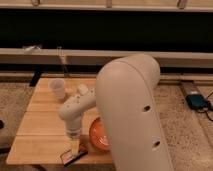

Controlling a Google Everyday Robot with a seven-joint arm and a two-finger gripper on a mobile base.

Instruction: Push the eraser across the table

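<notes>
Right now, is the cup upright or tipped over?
Upright: the cup stands on its base on the table, mouth up. The gripper is at the near edge, by the eraser.

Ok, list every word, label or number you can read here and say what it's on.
Nothing here is readable.
The eraser: pale markings on its dark face, too blurred to read.
The cup, orange plate and table: no print visible.
The gripper sits right above the eraser, near the table's front edge.
</notes>
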